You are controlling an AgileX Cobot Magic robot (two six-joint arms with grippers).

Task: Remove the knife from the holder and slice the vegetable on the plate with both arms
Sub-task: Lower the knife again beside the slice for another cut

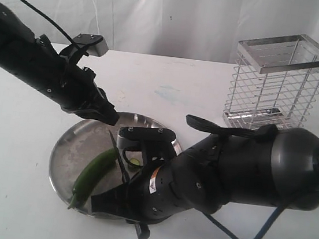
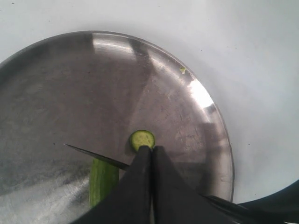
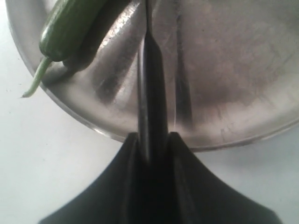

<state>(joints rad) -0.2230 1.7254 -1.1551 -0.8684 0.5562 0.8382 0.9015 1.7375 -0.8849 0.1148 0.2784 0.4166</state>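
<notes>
Exterior view: you are in the slicing step. The holder (image 1: pixel 277 81) stands without the knife at the far right of the bench (image 1: pixel 17 137), well apart from the plate (image 1: pixel 57 156). Your right tool (image 1: pixel 124 195) is clamped on the knife (image 1: pixel 118 158), and the blade slants over the upper end of the vegetable (image 1: pixel 93 176). One slice (image 1: pixel 135 162) already lies cut, just beside the blade. Your left tool (image 1: pixel 113 118) hangs over the plate's far side. The bench is bare left of the plate and in front of it. The right arm's bulk crowds the plate's near right rim.

Left wrist view: the left tool (image 2: pixel 150 154) is closed with nothing between its fingers, and its tips hang well above the plate, only in line with the slice (image 2: pixel 142 139) in this view. They do not touch it. The blade (image 2: pixel 96 156) crosses the vegetable's cut end (image 2: pixel 103 179). For the next cut you will likely need this tool pressing on the vegetable, clear of the edge.

Right wrist view: the handle (image 3: pixel 152 93) sits straight in the right tool's (image 3: pixel 152 144) narrow grip. The vegetable (image 3: pixel 70 25) lies close to the rim (image 3: pixel 84 116) and its stem pokes out past it. Step the blade along towards that end, and mind that a push could slide the vegetable over the low rim.
</notes>
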